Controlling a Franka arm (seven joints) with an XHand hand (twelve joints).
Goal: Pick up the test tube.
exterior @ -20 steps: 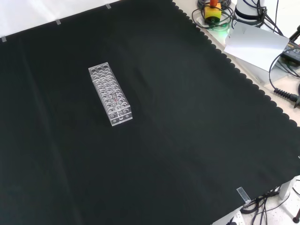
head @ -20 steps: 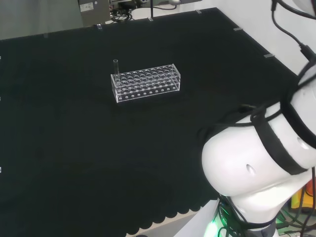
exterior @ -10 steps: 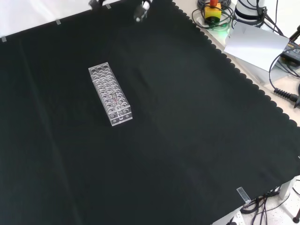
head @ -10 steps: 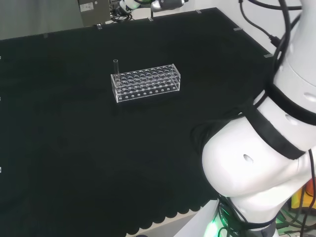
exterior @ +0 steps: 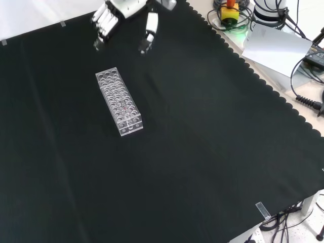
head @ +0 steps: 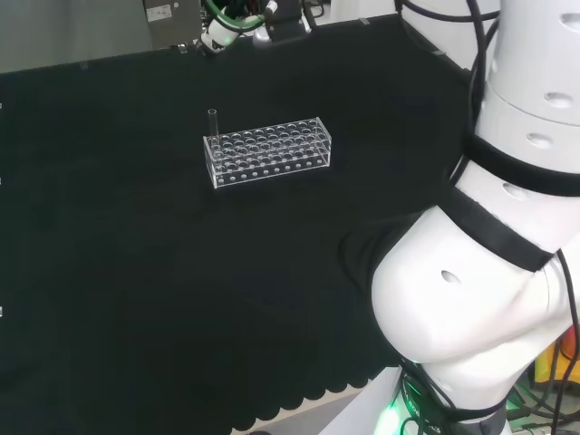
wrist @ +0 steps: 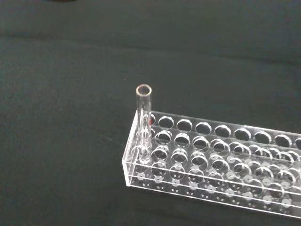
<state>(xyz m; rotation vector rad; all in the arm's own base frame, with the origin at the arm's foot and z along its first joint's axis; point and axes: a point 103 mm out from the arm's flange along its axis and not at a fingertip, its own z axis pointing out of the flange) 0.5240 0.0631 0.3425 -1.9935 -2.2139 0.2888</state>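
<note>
Clear plastic is what the rack [head: 268, 151] is made of, and it is sitting on the black cloth [head: 136, 272] with 1 test tube [head: 214, 121] standing upright in a corner hole at its left end in the head view. In the wrist view the test tube [wrist: 143, 123] is rising well above the rack [wrist: 211, 160], its open mouth facing up and nothing touching it, while the other holes visible around it are looking empty. Judging from this, the task is hardly begun: the tube is not yet gripped or lifted, and the whole reach, grasp and lift are remaining. The hand [exterior: 124, 20] is hanging beyond the far end of the rack [exterior: 119, 101] in the front view, apart from it and not touching it or the tube. Its fingers [exterior: 104, 23] are pointing downward and looking roughly straight, grouped on 1 side, with the thumb [exterior: 149, 31] standing off on the other side, so the hand is spread with an empty gap between them. In the head view part of the hand [head: 237, 23] is showing past the rack, toward the back edge of the cloth. The big white links of the arm [head: 489, 254] are rising at the right of that view, reaching over the cloth toward the rack.
</note>
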